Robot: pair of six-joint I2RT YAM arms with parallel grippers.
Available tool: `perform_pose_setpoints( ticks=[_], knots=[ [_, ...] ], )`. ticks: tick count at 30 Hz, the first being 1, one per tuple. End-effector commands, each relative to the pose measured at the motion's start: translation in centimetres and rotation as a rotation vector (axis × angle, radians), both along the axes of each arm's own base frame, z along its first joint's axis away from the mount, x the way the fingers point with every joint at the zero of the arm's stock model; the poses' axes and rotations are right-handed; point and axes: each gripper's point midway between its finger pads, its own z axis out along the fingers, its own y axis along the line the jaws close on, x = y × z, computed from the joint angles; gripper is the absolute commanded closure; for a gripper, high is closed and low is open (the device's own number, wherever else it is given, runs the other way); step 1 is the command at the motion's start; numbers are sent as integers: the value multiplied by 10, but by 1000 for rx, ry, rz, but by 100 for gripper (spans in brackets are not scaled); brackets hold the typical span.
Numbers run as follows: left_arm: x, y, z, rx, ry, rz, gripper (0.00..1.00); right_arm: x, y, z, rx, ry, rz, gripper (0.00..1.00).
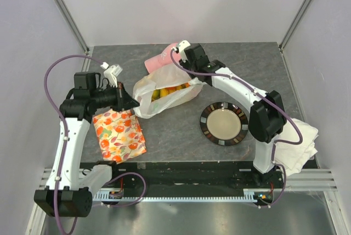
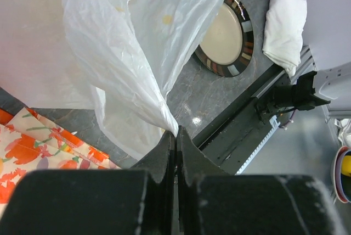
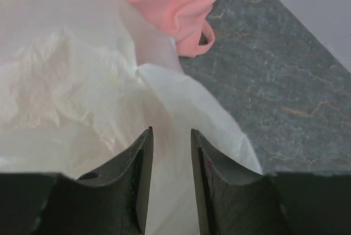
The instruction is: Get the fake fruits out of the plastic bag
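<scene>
Pinching left edge of plastic bag (image 1: 147, 88) with left gripper (image 2: 175, 132), fully closed. Straddling bag's far rim with right gripper (image 3: 171, 132), jaws apart, unclamped. Fake fruits (image 1: 166, 91) inside bag.

Left gripper (image 2: 175, 136) is clamped tight on a fold of the bag (image 2: 109, 43), which billows up and left. The plate (image 2: 241, 65) peeks from behind it, white cloth (image 2: 283, 21) beyond, flowered cloth (image 2: 38, 147) flat on the table (image 2: 219, 103) lower left.

Plastic bag (image 1: 175, 100) thin, crinkly, translucent; plate (image 1: 205, 121) glossy; tabletop (image 1: 175, 136) matt, stone-look
</scene>
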Motion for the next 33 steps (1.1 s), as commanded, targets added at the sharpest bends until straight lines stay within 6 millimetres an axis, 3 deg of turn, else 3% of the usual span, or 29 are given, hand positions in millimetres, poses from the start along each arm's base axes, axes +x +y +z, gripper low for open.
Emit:
perform_pose_setpoints(
  ticks=[1,4,6,8,10,13,19,20,23,25,27,31,33],
  knots=[
    [23,1,21,8,-95,-12,98,19,8,45,65,-107,-23,57],
    [24,-1,28,-1,-109,-16,99,-7,30,65,160,-63,80,44],
    [23,-1,30,-6,-112,-16,98,-32,40,94,222,-79,160,35],
    [21,-2,30,-14,-105,-17,98,-73,62,114,302,-45,328,32],
    [21,-2,29,-13,-102,-14,98,-116,85,116,345,29,537,36],
    [25,-2,33,-25,-107,-7,99,-152,100,98,339,114,677,45],
    [32,-5,47,-53,-114,3,98,-156,113,31,282,289,698,57],
    [31,-5,49,-57,-111,5,98,-147,108,9,236,307,642,57],
    [26,-6,53,-68,-118,10,98,-128,99,-22,198,321,517,57],
    [20,-6,49,-71,-111,17,98,-116,79,-41,130,310,396,59],
    [16,-5,42,-70,-91,19,98,-124,65,-48,107,329,362,61],
    [19,2,35,-64,-81,45,98,-174,37,-72,86,454,382,62],
    [21,2,35,-62,-86,43,98,-180,35,-70,99,461,379,61]
  ],
)
